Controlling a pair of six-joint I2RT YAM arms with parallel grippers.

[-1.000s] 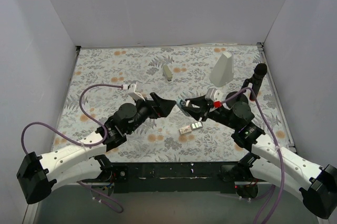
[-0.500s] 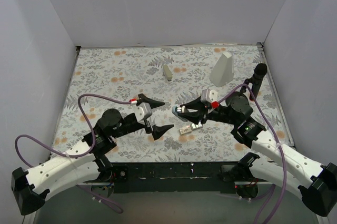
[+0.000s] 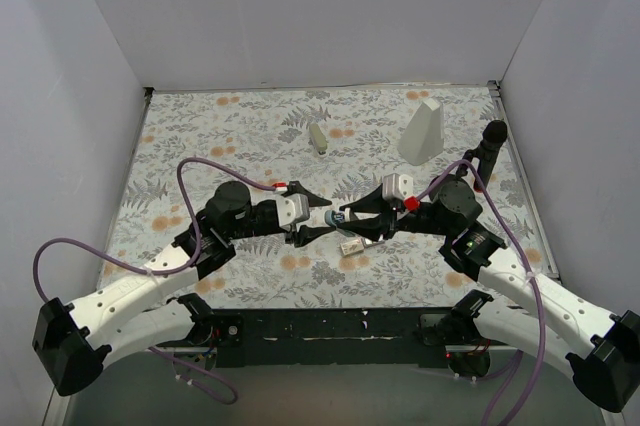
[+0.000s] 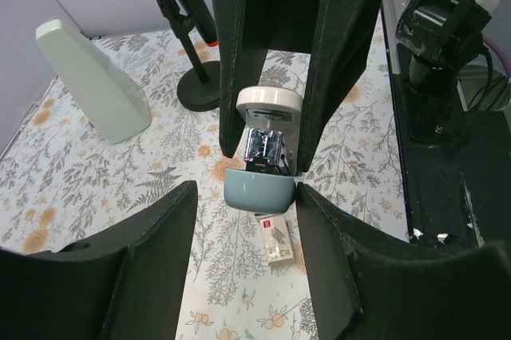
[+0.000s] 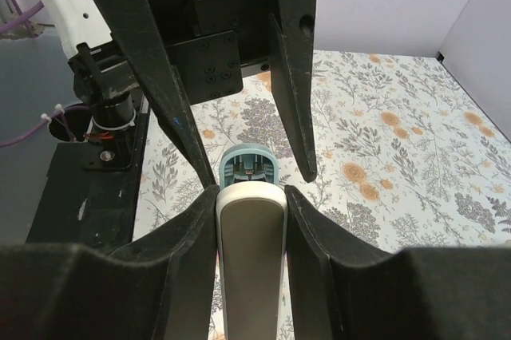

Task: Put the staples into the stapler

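Note:
My right gripper (image 3: 354, 218) is shut on the light blue stapler (image 3: 339, 217) and holds it above the mat, its blue end toward my left gripper (image 3: 322, 216). In the right wrist view the stapler (image 5: 249, 166) sits clamped between my right gripper's (image 5: 250, 200) fingers, pale lid up. My left gripper (image 4: 246, 196) is open and empty, its fingers on either side of the stapler's blue end (image 4: 257, 188), not touching. The silver channel (image 4: 267, 148) shows under the lid. The small cream staples box (image 3: 352, 245) lies on the mat just below; it also shows in the left wrist view (image 4: 276, 242).
A beige stapler (image 3: 318, 136) lies at the back middle of the floral mat (image 3: 200, 136). A tall white wedge block (image 3: 422, 131) stands at the back right, with a black stand (image 3: 488, 144) beside it. White walls enclose the mat on three sides.
My left arm pulled back toward the near left, then swung back in with its gripper open, so its fingers now flank the stapler's blue end. My right gripper kept hold of the stapler, shifting slightly left.

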